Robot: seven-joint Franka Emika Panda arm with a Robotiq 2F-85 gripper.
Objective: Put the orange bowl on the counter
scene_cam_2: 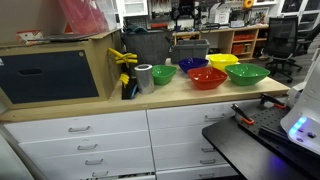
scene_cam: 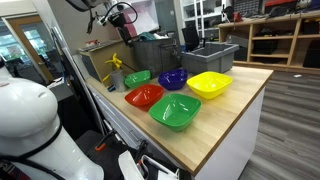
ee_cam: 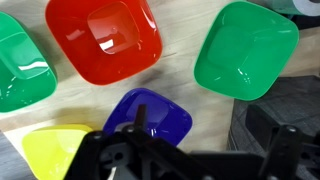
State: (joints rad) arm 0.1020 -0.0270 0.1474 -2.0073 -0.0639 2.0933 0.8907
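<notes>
The orange bowl sits upright on the counter among the other coloured bowls. It also shows in an exterior view and at the top of the wrist view. My gripper hangs high above the back of the counter, well clear of the bowls. In the wrist view my gripper looks open and empty, above the blue bowl and clear of the orange bowl. The wood counter shows between the bowls.
Two green bowls, a blue bowl and a yellow bowl surround the orange one. A grey bin stands behind them. A yellow tool and a silver roll stand beside a large box.
</notes>
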